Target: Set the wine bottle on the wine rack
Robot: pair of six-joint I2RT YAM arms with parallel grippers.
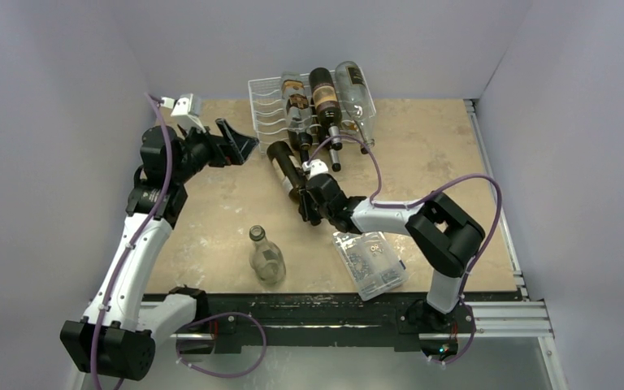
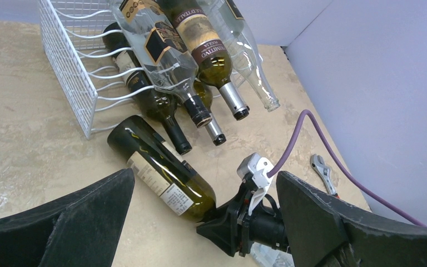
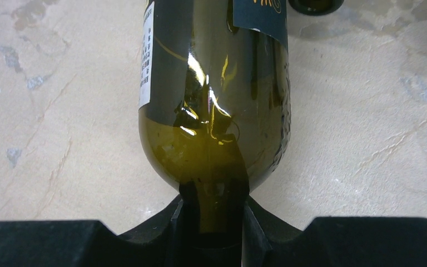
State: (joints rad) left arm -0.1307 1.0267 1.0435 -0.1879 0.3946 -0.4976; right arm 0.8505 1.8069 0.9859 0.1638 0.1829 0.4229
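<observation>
Gripping only the neck, the right hand (image 3: pixel 214 214) clamps the wine bottle (image 1: pixel 283 165) lying on the table (image 1: pixel 439 162) just before the wine rack (image 1: pixel 262 114); lifted, its heavy base could sag or twist loose.

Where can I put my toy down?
Bare: far right of the table, beside the racked bottles, and the middle left, between the left gripper and clear bottle. Crowded: in front of the wine rack, around the green bottle.
</observation>
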